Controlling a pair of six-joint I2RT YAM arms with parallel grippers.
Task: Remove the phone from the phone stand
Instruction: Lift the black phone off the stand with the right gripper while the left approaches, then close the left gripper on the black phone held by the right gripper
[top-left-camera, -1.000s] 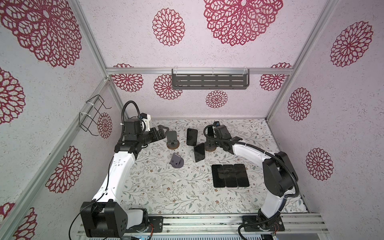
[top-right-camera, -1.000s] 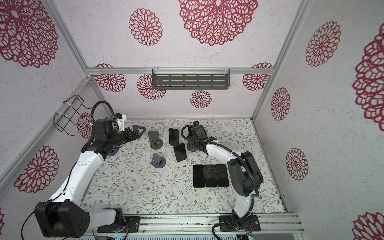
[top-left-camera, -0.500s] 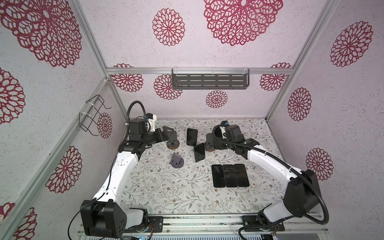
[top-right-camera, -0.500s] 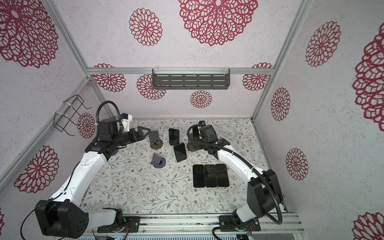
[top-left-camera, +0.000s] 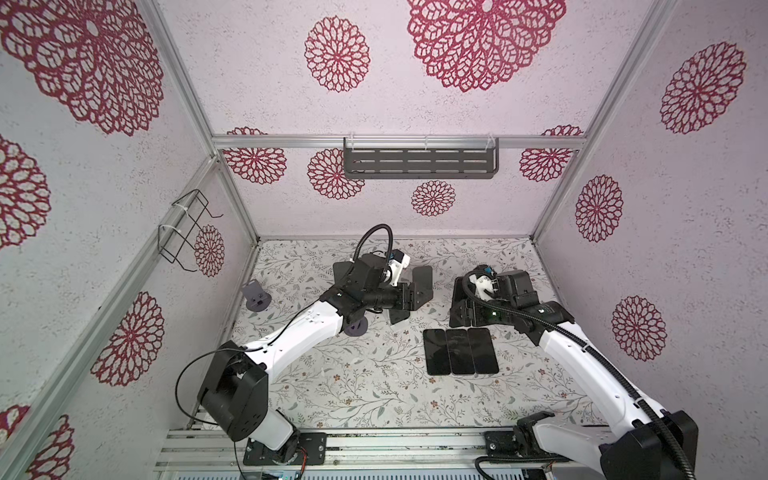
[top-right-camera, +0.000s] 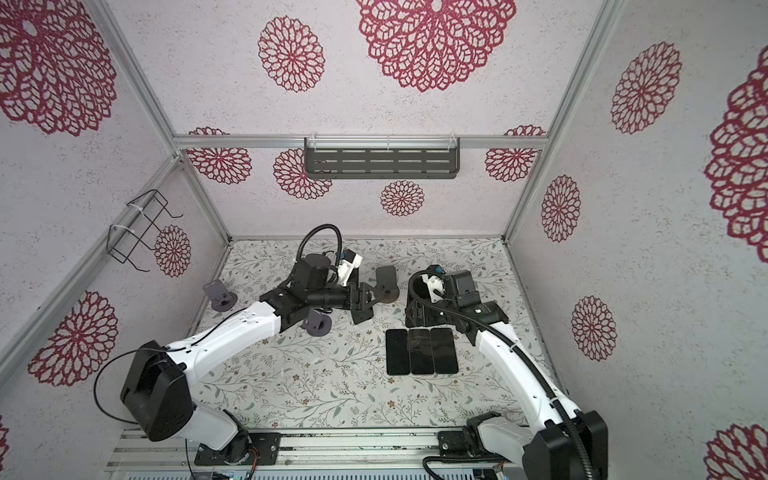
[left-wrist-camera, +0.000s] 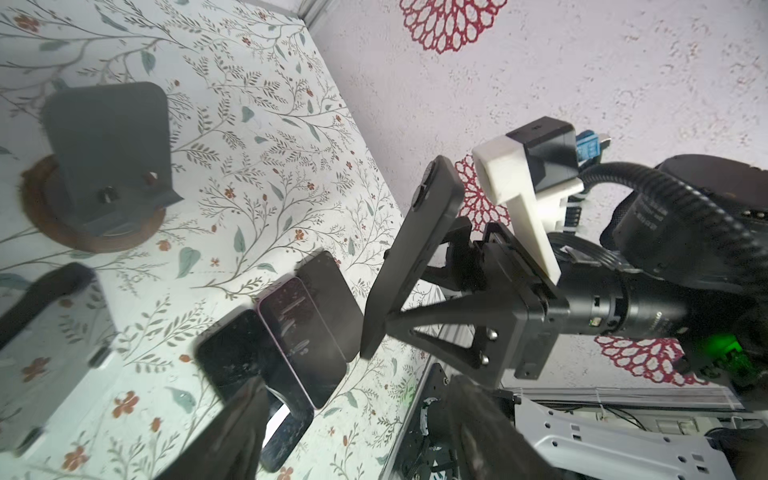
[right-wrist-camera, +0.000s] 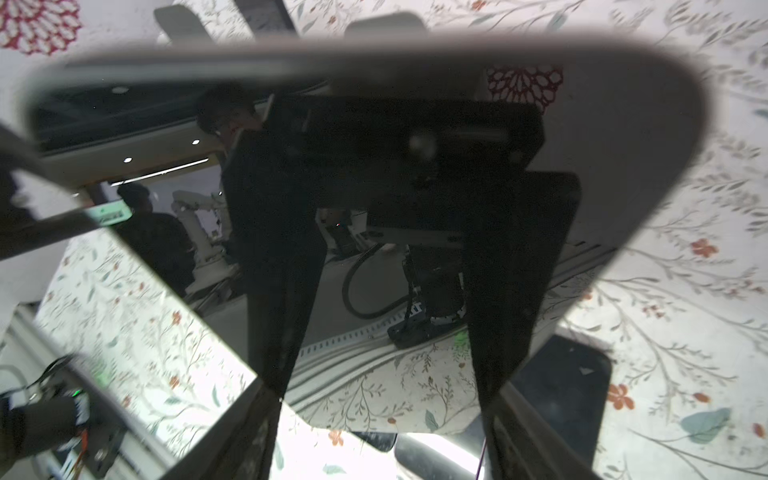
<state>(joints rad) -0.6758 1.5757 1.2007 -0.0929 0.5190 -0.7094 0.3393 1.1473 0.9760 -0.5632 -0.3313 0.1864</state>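
Fingers of the right gripper (left-wrist-camera: 419, 282) are clamped on the black phone (left-wrist-camera: 434, 199), as the left wrist view shows. The handset is held tilted and edge-on, its camera bump visible near the upper end, and it appears lifted off the floral table (top-left-camera: 332, 395). In the right wrist view the same phone fills most of the picture. Its glossy screen faces the lens and mirrors the fingers that pinch it at either side. In both top views this gripper sits right of centre, just behind three flat phones (top-left-camera: 461, 351) that lie screens up, side by side and touching.

The left gripper (left-wrist-camera: 353, 380) reaches across toward the middle with its fingers spread apart and nothing between them. Just beside it stands a dark phone stand (top-right-camera: 386, 280) on a round brown base, its back plate bare, apart from the held phone. Near the same gripper, toward the front of the table, another phone (top-right-camera: 361, 318) is propped at a slant with a reflective screen; what supports it is not clear.

A grey-purple stand (top-left-camera: 257, 295) sits close to the left wall, and a second grey-purple stand (top-left-camera: 355, 328) is partly under the left arm. A slotted grey shelf (top-left-camera: 419, 162) hangs on the back wall and a wire rack (top-left-camera: 187, 232) on the left wall
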